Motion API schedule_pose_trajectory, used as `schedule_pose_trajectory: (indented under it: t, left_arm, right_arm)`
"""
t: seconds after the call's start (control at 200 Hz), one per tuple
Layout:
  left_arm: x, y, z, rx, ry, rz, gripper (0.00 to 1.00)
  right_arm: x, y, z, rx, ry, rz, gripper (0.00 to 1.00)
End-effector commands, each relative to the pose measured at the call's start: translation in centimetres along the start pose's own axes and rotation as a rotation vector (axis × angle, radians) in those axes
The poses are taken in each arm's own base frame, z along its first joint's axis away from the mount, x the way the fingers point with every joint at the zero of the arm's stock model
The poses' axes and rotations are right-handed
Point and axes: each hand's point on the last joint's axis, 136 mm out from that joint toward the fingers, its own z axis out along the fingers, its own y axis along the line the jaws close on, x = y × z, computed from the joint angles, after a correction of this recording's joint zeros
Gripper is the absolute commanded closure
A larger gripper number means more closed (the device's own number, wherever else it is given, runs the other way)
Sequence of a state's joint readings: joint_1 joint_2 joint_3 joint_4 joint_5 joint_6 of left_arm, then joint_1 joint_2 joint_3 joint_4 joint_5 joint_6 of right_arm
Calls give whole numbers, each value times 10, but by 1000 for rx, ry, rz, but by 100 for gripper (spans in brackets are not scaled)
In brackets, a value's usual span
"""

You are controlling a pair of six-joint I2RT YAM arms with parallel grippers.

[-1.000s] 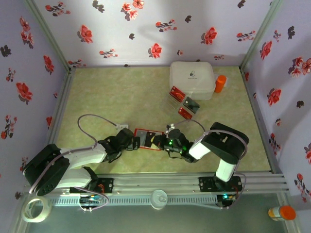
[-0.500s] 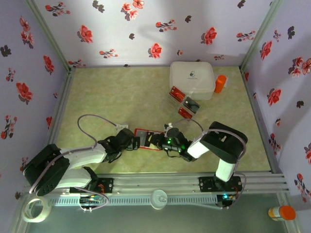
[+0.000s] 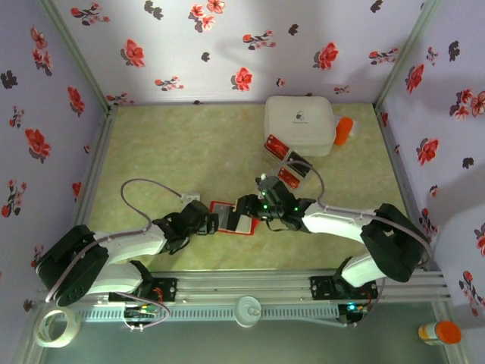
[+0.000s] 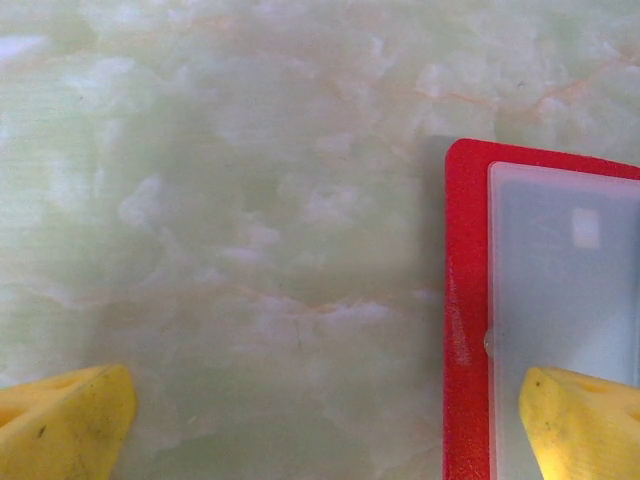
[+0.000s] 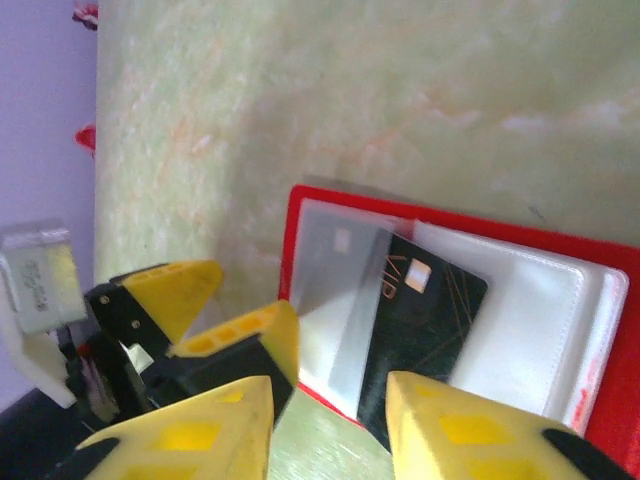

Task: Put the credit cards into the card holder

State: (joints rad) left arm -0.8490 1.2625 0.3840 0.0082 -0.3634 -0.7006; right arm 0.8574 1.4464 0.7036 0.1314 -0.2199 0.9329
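The card holder (image 3: 221, 213) lies open and flat on the green marbled table (image 3: 174, 152), low in the middle of the overhead view, between the two grippers. In the right wrist view its red border frames pale pockets. A black card (image 5: 425, 310) marked VIP sits tilted across the middle of it, its upper end over the pockets and its lower end reaching past the holder's bottom edge. A grey card (image 5: 322, 300) shows through the left pocket.

The right gripper (image 5: 330, 425) hangs well above the holder. Its yellow fingers (image 5: 205, 435) stand apart with a clear gap, and the black card's lower corner shows in that gap. The fingers do not seem to pinch it, though the corner is partly hidden.

The left gripper (image 4: 320, 430) is spread wide at the holder's left side. In its own wrist view one fingertip sits at the lower left over bare table, and the other sits at the lower right over the holder's pale pocket. Whether it presses down cannot be told.

Three more cards lie right of centre in the overhead view, just below the white box (image 3: 299, 121): an upper red card (image 3: 273, 145), a dark card (image 3: 298, 162) and a lower red card (image 3: 287, 177). An orange container (image 3: 344, 130) stands touching the box's right side
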Motion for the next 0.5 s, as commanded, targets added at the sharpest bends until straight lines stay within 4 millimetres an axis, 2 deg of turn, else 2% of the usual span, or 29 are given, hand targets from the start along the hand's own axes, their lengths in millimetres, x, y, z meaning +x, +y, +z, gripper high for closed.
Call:
schedule_pose_trajectory:
  t: [0.0, 0.185, 0.495]
  left_arm:
    - [27, 23, 2, -73, 79, 17, 0]
    - [26, 23, 2, -74, 76, 15, 0]
    - [26, 23, 1, -72, 73, 13, 0]
  right_arm:
    - [10, -26, -4, 166, 81, -107, 76]
    - [12, -23, 14, 217, 127, -165, 88]
    - [23, -26, 44, 251, 180, -192, 92]
